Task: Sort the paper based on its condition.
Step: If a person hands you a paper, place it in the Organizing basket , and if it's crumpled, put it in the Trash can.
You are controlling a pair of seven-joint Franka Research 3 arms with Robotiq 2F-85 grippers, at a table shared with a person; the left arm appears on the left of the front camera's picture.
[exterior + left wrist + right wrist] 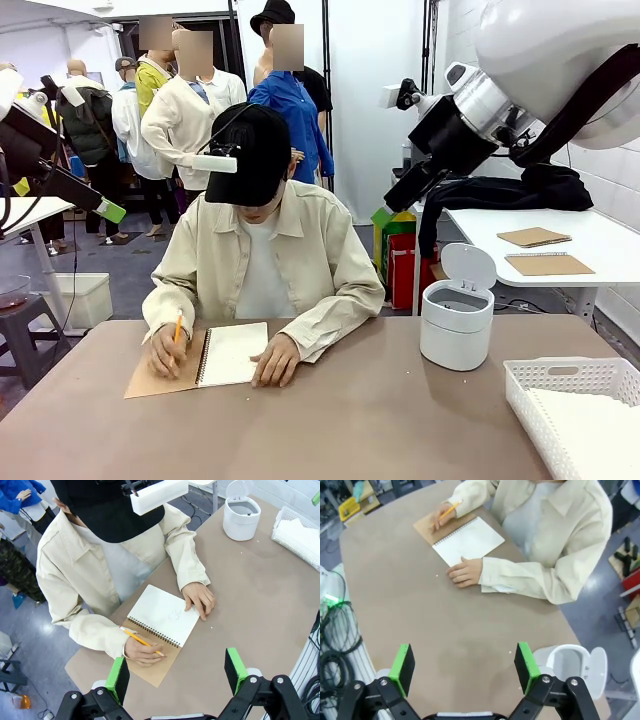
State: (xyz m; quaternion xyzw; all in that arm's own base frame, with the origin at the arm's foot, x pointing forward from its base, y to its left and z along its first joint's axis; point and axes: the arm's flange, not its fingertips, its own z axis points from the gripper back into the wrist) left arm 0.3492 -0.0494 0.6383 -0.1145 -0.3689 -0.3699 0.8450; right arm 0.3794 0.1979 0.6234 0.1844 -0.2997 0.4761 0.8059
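1. The robot's left hand [176, 675] hangs above the tabletop [250, 610], its flat green pads spread wide with nothing between them.
2. The robot's right hand [465, 667] is likewise fully apart and holds nothing, over bare smooth brown surface.
3. The paper [590, 425], thin white sheets, lies inside a white plastic lattice basket [560, 372] at the tabletop's right corner.
4. A person [265, 260] in a cream shirt holds a yellow pencil [140, 641] over a spiral notebook [162, 615] folded open: a faintly marked rectangular page, with the kraft cover beneath.
5. A round, glossy white bin [455, 325] stands with its flip lid raised, near the basket.
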